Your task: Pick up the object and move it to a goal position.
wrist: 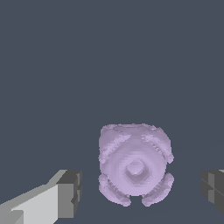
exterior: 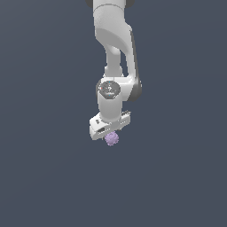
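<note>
One object in play: a pale purple, bumpy lump, sitting low and centre in the wrist view, between my two fingertips. My gripper is spread wide; the dark pad at lower left and the other at the lower right edge both stand clear of the lump, with grey floor showing in each gap. Nothing held yet.

Exterior view: my arm hangs down from the top centre of the frame, and the lump shows just below the white hand, a little under the middle of the picture. Whether the pads are level with its widest part I cannot tell from either view.

Risks as I judge them:
- The lump sits closer to the lower-left pad. On closing, that pad would touch first and could shove or roll it before the other arrives.
- The surface is knobbly and rounded. Pads landing on a bump instead of a flat could pinch it out sideways.
- Closing too high would catch only the crown, so a lift might drop it.
- No goal marker visible in either view; I cannot place the target from here.
</note>
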You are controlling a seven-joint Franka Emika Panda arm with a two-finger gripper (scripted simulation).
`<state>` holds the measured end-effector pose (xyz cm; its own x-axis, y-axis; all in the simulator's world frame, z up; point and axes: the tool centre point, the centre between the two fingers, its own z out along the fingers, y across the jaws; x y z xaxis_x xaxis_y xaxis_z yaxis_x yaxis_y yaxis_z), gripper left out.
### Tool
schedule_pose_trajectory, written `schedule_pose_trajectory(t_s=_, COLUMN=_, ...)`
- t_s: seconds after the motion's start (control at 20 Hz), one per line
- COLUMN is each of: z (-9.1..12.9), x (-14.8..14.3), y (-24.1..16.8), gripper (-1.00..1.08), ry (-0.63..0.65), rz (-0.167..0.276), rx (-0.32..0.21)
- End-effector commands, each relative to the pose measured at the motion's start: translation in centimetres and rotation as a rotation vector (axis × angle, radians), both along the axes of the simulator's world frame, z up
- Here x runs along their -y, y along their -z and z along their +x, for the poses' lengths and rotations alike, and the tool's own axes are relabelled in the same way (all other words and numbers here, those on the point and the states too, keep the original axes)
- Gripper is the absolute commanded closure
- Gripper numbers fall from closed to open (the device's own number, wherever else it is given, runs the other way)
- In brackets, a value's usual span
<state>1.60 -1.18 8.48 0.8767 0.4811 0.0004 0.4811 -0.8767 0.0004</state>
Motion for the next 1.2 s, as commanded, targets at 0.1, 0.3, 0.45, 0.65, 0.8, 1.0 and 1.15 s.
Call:
schedule_pose_trajectory(t_s=0.1, z=-0.1, x=0.0, y=1.9, gripper=-0.92, ry=-0.002, rz=0.0, rx=-0.001)
schedule_pose_trajectory(t_s=0.3, z=-0.1, x=0.0, y=3.9, gripper=-0.92, ry=-0.004, rz=0.0, rx=-0.001)
schedule_pose_trajectory(t_s=0.45, z=-0.1, x=0.0, y=4.5, gripper=-0.92, ry=-0.004, rz=0.0, rx=-0.001)
schedule_pose_trajectory(t_s=0.65, z=0.0, x=0.0, y=4.5, gripper=1.08, ry=-0.004, rz=0.0, rx=-0.001)
schedule_pose_trajectory(t_s=0.8, z=0.0, x=0.0, y=4.5, gripper=1.08, ry=-0.004, rz=0.0, rx=-0.001)
schedule_pose_trajectory(t_s=1.0, z=0.0, x=0.0, y=4.5, gripper=1.08, ry=-0.004, rz=0.0, rx=-0.001)
schedule_pose_trajectory(t_s=1.15, z=0.0, x=0.0, y=4.4, gripper=1.08, ry=-0.004, rz=0.0, rx=0.0)
